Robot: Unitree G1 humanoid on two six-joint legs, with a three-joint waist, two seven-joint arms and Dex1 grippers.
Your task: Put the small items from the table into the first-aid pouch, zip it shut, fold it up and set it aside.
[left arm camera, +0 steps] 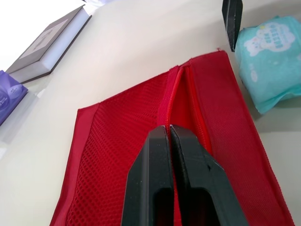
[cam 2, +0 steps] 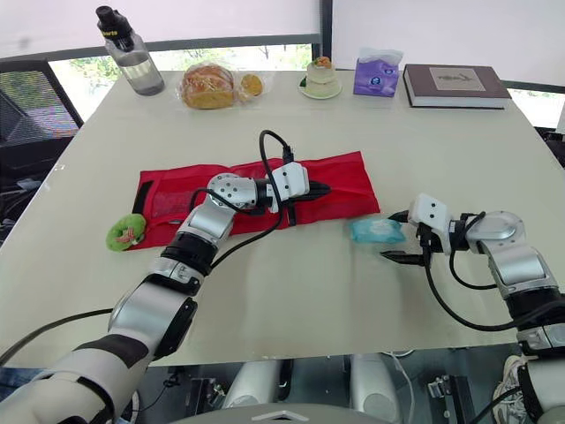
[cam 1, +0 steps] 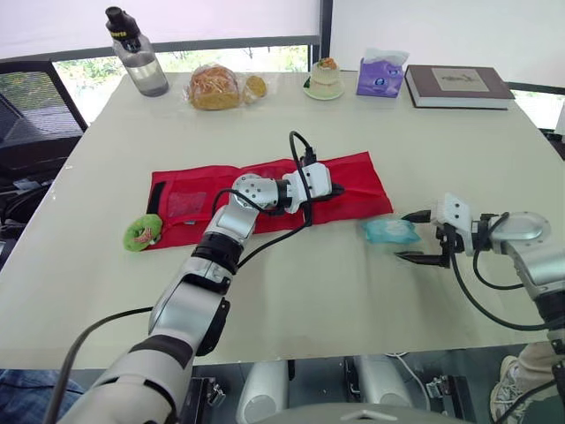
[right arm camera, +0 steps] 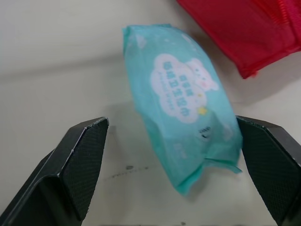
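A red mesh first-aid pouch [cam 1: 190, 199] lies spread flat at the middle of the table. My left gripper [cam 1: 338, 189] rests on its right half, shut on the zipper line [left arm camera: 173, 89]; the pull itself is hidden between the fingers. A teal pack of wipes [cam 1: 390, 231] lies on the table just off the pouch's right end. My right gripper [cam 1: 413, 237] is open, one finger on each side of the pack's near end [right arm camera: 181, 136], apart from it. A small green round item [cam 1: 141, 232] sits at the pouch's left end.
Along the far edge stand a water bottle [cam 1: 137, 53], bagged bread [cam 1: 214, 87], a small dessert cup [cam 1: 325, 78], a purple tissue pack [cam 1: 381, 75] and a book [cam 1: 457, 86]. A black chair [cam 1: 26, 97] is off the table's left side.
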